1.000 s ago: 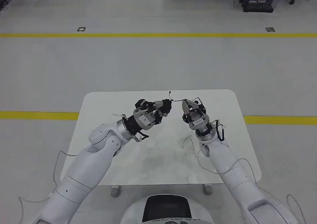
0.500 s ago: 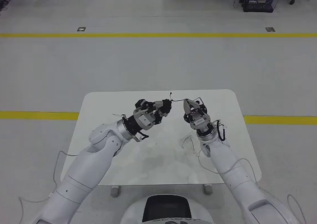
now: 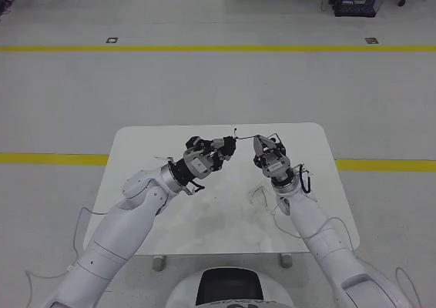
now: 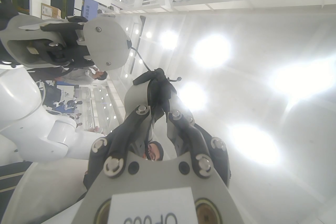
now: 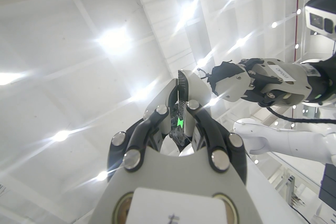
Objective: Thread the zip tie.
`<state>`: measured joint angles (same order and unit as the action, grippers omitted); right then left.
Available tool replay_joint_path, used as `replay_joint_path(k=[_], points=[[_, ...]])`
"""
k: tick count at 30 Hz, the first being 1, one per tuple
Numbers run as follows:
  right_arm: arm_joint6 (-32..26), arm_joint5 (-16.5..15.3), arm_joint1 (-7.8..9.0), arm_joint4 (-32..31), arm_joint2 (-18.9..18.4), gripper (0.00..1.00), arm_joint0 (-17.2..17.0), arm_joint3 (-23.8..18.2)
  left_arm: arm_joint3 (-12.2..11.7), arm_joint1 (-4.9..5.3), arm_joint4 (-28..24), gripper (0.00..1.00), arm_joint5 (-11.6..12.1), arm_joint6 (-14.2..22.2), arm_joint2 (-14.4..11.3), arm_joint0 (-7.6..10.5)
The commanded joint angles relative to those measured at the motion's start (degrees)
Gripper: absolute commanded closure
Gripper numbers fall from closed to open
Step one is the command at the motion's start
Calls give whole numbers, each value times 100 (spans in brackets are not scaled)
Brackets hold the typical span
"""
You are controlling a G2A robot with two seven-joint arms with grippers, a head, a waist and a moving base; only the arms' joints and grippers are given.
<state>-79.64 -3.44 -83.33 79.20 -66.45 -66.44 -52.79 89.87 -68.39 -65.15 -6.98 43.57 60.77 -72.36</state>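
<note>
Here, left claw [image 4: 157, 80] pinches the zip tie [image 4: 139, 57], which reaches the closed right claw [image 5: 183, 80].

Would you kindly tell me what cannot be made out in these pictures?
Head and slot of the zip tie: too small in the top view.
How much zip tie the left gripper clamps: hidden between its pads, left wrist view.
Whether the shut right gripper holds the zip tie: its fingers cover the gap, right wrist view.
</note>
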Motion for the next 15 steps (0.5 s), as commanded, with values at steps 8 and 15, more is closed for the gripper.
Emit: replay_joint_path(k=[8,15], points=[[0,3,10,-25,-35,100,-16,-16,0,0,0,100,0,0,0,0],[0,8,25,-41,-84,100,-30,-25,0,0,0,100,0,0,0,0]])
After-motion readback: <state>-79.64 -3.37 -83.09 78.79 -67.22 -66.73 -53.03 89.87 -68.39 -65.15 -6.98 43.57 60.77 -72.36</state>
